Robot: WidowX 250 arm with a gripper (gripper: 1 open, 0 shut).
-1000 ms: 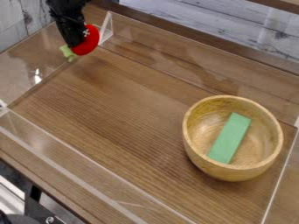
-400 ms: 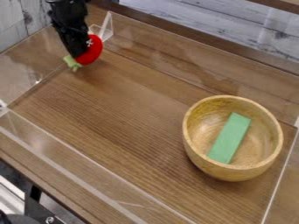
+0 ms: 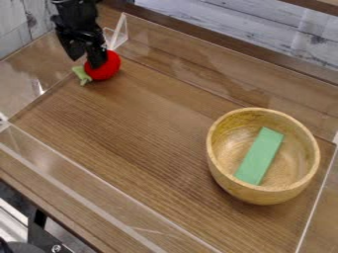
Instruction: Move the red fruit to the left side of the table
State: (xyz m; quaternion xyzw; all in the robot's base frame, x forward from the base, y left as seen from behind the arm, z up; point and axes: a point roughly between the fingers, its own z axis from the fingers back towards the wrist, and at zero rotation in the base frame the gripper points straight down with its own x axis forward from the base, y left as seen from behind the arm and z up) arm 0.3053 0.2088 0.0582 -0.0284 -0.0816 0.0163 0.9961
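Bright, even light; soft glare on the table [image 3: 145, 128]; low resolution, slightly soft.

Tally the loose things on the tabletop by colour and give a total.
Red: 1, the small round red toy fruit below the black claw.
Green: 1, the flat green rectangular block.
Light wood: 1, the round wooden bowl holding the block.
Total: 3

Beyond the low clear acrylic walls [image 3: 142, 229], a pale, whitewashed plank surface [image 3: 284, 35] runs along their far side, soft light glares off the panels, and dark metal framing [image 3: 27, 229] sits below their near corner.
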